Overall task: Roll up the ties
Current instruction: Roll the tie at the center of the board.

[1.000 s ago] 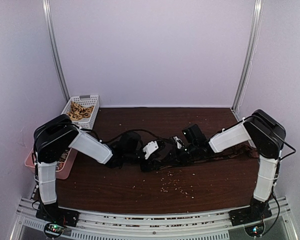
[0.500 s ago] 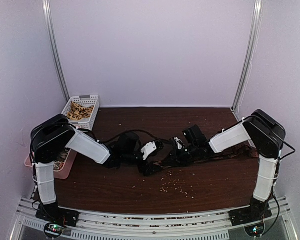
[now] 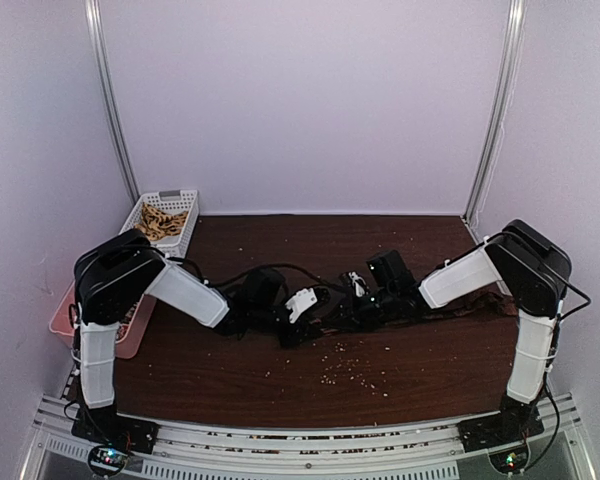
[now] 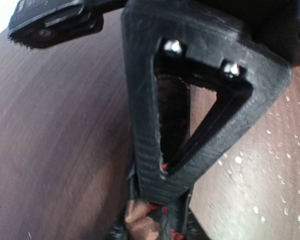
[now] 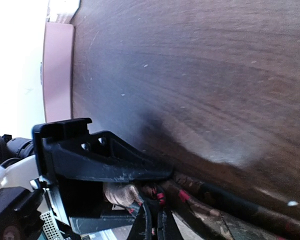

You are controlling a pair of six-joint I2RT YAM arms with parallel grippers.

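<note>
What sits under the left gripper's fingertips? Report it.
A bunched bit of brown tie lies there on the dark table. The left gripper covers the rest, so its fold is hidden.

Pale lilac walls [image 3: 300,100] enclose a dark brown wood-grain table [image 3: 280,240], with silver metal posts [image 3: 110,110] at both back corners.

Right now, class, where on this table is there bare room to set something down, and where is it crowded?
Free: the far table strip, from the white basket to the right wall; the near-left patch between the left arm and the crumbs. Crowded: the centre, where it and the right arm meet over the tie.
</note>
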